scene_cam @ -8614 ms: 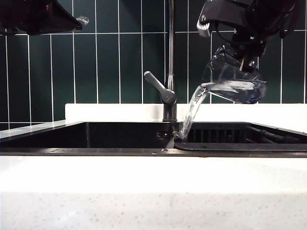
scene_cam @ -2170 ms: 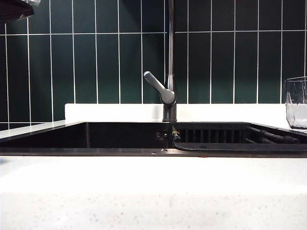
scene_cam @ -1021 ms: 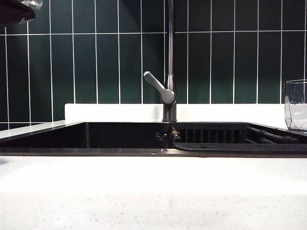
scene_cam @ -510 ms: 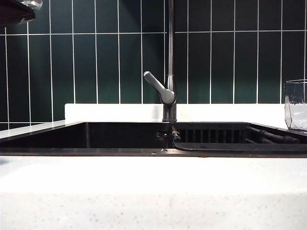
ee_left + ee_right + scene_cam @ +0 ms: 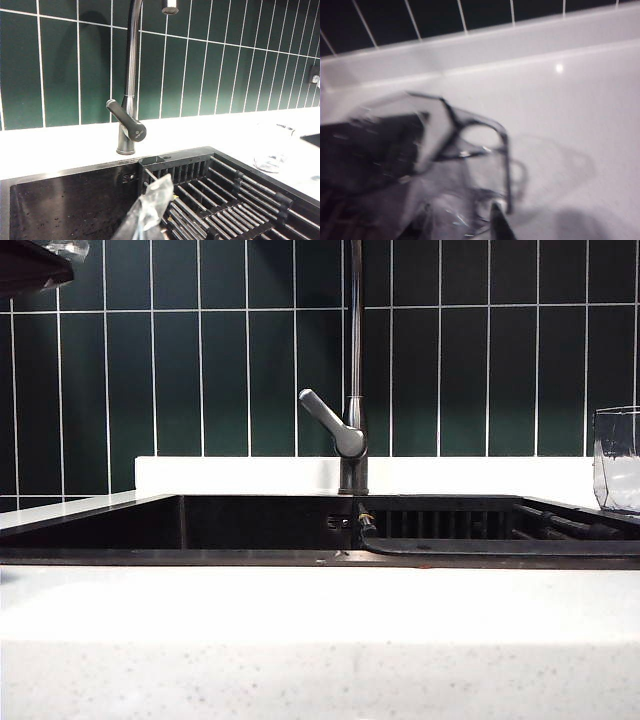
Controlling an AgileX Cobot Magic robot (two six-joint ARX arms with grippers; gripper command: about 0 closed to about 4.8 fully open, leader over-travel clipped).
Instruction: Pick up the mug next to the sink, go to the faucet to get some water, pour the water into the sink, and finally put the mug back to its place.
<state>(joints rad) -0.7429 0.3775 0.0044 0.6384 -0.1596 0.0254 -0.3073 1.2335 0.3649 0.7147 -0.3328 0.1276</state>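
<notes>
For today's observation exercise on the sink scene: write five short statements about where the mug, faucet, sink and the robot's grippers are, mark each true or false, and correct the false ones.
1. The mug stands upright on the white counter to the right of the sink. True.
2. Water is pouring from the mug into the sink. False: nothing is being poured, and the mug is upright on the counter.
3. The faucet has a grey lever handle angled to its left in the exterior view. True.
4. The right gripper grips the mug and lifts it. False: the mug sits on the counter in front of that gripper, not lifted.
5. The left gripper hovers over the sink. True.
</notes>
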